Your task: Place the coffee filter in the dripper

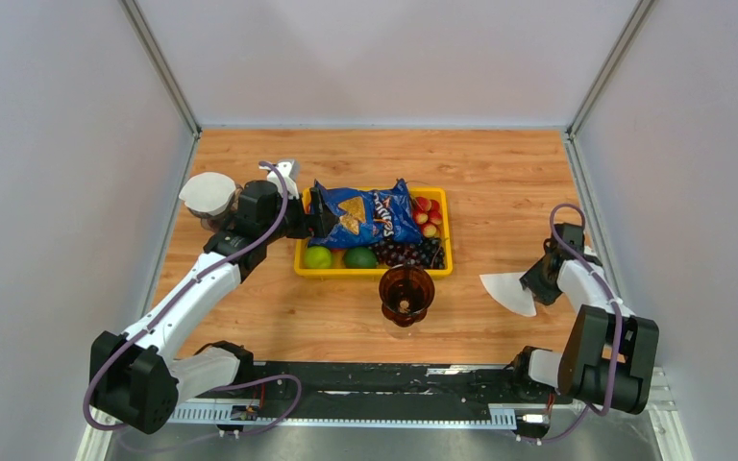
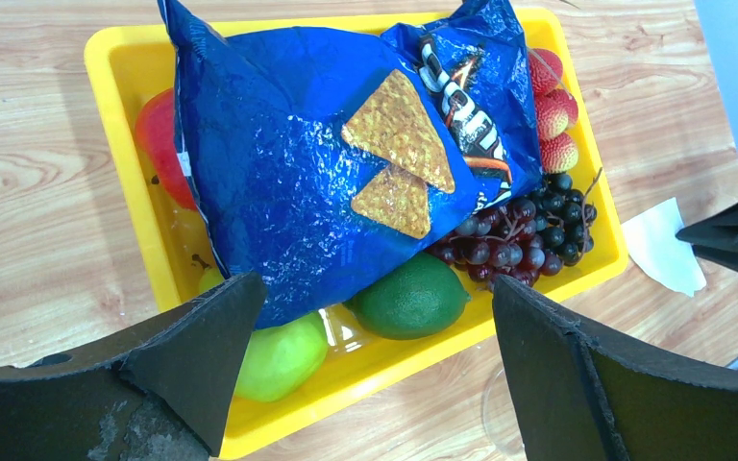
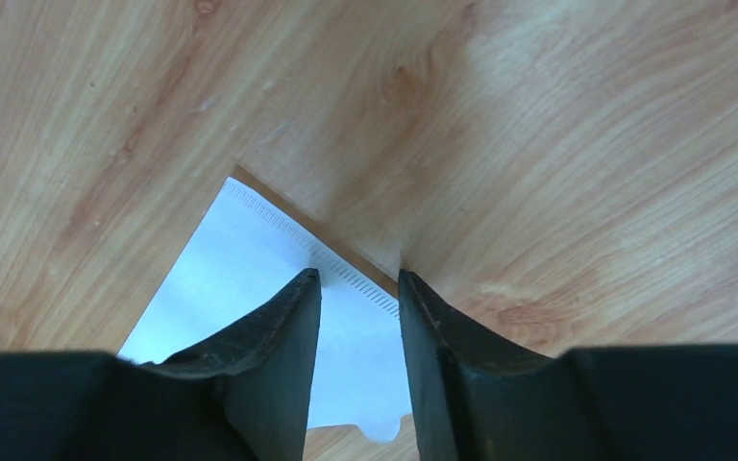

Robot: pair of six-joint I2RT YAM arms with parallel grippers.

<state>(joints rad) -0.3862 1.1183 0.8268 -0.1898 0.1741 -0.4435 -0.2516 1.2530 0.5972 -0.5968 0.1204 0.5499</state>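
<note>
The white paper coffee filter lies flat on the wooden table, right of the brown translucent dripper, which stands upright just in front of the yellow tray. My right gripper is down at the filter's right edge. In the right wrist view its fingers stand a narrow gap apart over the filter, with the seamed edge between the tips. My left gripper is wide open and empty, hovering at the tray's left end. In the left wrist view the filter shows at the right.
A yellow tray holds a blue chip bag, limes, grapes and red fruit. A white round object sits at the back left by the left arm. Grey walls enclose the table on three sides.
</note>
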